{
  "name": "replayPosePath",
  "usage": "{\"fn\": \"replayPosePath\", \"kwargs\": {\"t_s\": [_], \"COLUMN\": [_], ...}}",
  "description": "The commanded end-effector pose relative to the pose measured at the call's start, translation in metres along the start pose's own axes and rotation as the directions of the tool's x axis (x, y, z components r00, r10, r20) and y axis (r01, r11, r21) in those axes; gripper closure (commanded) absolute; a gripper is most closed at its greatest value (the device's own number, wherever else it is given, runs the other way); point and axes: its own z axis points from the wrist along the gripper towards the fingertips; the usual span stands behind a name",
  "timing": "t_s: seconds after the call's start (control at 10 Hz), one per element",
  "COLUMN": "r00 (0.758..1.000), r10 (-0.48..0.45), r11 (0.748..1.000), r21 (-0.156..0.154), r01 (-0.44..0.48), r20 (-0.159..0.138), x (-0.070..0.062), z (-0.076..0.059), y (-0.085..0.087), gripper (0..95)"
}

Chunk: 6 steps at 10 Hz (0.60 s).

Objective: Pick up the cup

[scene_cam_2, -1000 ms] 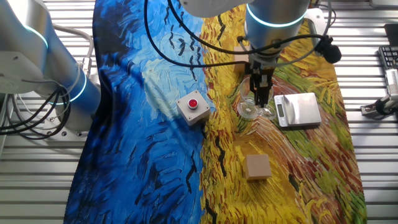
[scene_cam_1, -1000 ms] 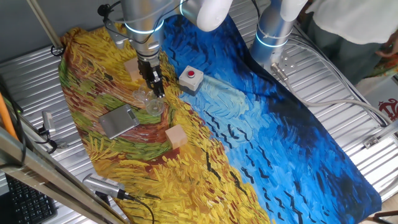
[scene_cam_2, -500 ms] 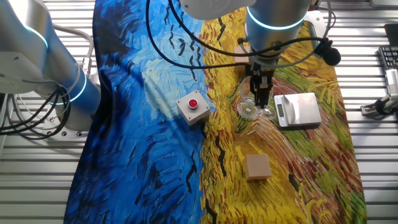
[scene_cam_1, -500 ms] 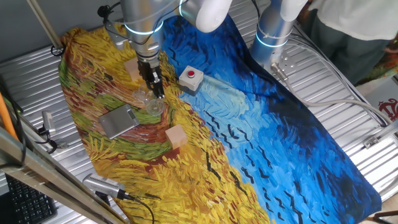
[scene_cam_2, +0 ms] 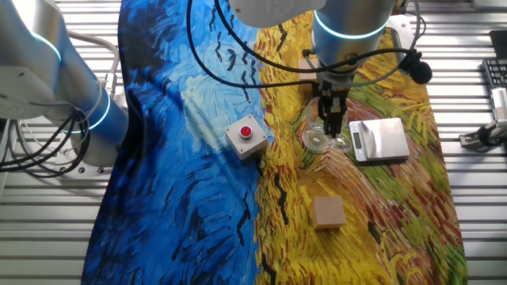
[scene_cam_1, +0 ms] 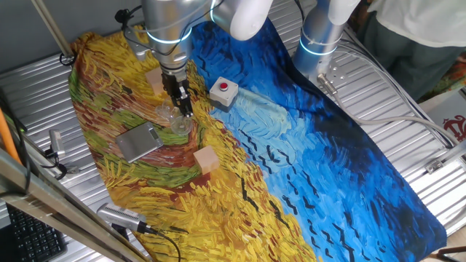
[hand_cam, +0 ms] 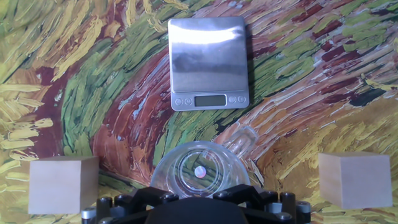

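Gripper [scene_cam_1: 185,110] is down at the cup [scene_cam_1: 178,123], pointing straight down over the yellow part of the painted cloth [scene_cam_1: 349,145] on the desk [scene_cam_1: 408,87]. Cup is clear with a round rim and sits upright on the cloth; the hand view looks right into it [hand_cam: 200,169], with a small handle-like lug on its far right side. Fingers [scene_cam_2: 333,119] are at the cup's rim in both fixed views, but whether they're spread or clamping the wall — cannot tell, tips are hidden against the glass. Flat metal scale [hand_cam: 208,62] with a small display lies just beyond the cup in the hand view, close but not touching. Two tan wooden cubes: one [scene_cam_1: 206,158] nearer the front edge in one fixed view, the other [scene_cam_1: 153,81] behind the arm. Grey box with a red button [scene_cam_2: 245,138] sits at the blue/yellow border of the cloth, near the cup, apart from it.
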Motion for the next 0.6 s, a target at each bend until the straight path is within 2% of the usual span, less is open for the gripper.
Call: {"fn": "replayPosePath", "kwargs": {"t_s": [0.1, 0.6], "r00": [1.000, 1.000], "r10": [0.000, -0.004], "r11": [1.000, 1.000], "r21": [-0.001, -0.001], "r01": [0.000, 0.004], "r20": [0.000, 0.000], "x": [0.0000, 0.0000], "z": [0.0002, 0.0002], "y": [0.0000, 0.0000], "gripper": [0.0, 0.0]}}
